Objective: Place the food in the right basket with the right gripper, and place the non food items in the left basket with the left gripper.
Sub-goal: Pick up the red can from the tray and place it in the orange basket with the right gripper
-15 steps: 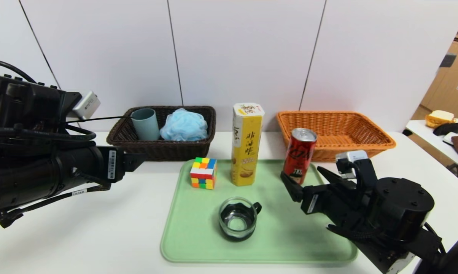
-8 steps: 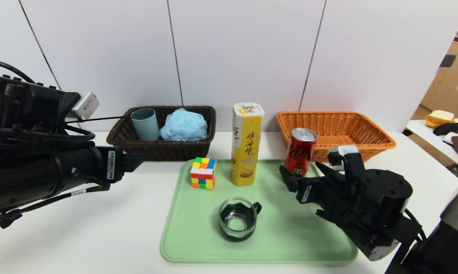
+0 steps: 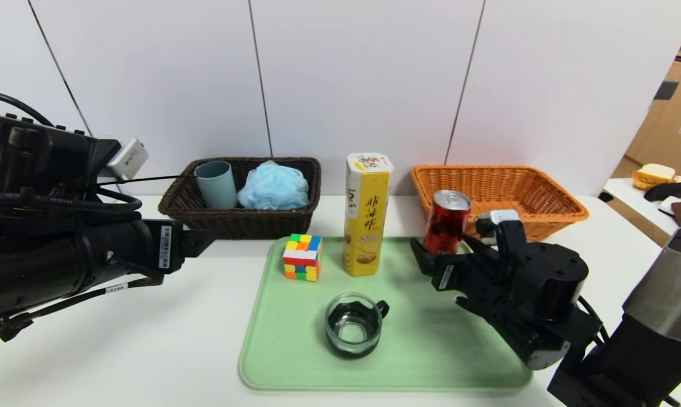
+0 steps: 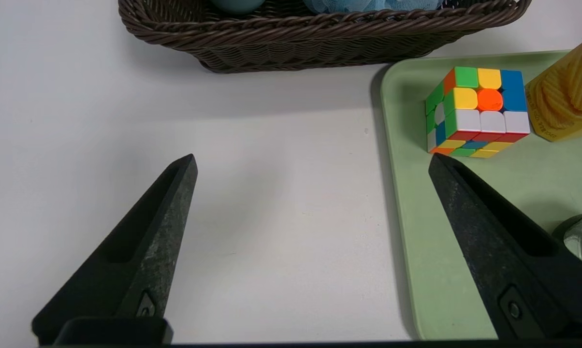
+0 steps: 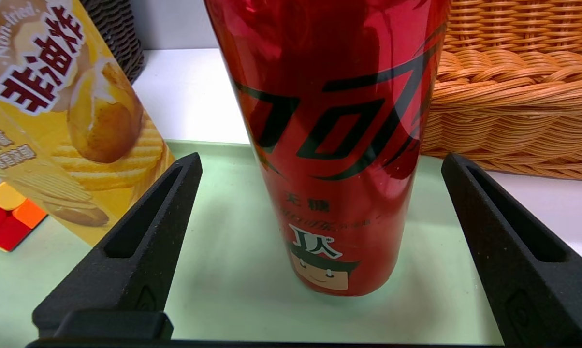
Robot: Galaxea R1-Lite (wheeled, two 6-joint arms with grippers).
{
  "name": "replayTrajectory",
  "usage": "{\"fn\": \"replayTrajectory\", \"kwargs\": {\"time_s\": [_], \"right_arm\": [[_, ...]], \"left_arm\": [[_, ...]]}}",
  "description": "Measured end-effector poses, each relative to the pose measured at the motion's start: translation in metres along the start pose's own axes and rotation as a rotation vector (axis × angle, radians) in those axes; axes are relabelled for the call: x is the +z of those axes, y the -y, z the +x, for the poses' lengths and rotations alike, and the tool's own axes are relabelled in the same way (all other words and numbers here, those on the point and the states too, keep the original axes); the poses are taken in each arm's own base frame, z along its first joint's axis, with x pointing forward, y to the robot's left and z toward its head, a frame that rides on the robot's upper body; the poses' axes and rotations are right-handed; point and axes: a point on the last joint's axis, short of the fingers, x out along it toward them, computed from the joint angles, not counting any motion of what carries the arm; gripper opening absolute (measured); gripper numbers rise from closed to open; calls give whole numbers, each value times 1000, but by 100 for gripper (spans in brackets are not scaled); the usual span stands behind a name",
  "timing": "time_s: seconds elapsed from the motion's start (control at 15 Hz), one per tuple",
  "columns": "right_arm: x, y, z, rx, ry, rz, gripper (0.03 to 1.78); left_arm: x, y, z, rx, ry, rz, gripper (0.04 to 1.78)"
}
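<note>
Right gripper (image 5: 320,193) low over the pale green plastic tray (image 3: 431,350), fingers spread, slim red drink can (image 3: 445,221) upright between them, untouched. Beyond it, light orange-tan woven wicker basket (image 3: 550,212) on the white worktop (image 3: 148,339). Left gripper (image 4: 310,203) spread, idle beside the tray.

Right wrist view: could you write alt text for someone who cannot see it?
A slim red drink can stands upright on a pale green plastic tray, centred between the open black fingers of the robot's right hand, which do not touch it. A yellow snack carton stands to one side, an orange-tan woven wicker basket behind.
</note>
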Motion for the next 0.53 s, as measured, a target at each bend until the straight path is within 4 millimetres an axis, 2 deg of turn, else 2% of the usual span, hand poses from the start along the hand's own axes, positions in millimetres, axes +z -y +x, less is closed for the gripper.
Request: {"fn": "replayTrajectory", "kwargs": {"time_s": [0.53], "right_arm": [[-3,0,19,-16,20,6,171]], "left_arm": [[-3,-1,1,3,-11,2,169]]}}
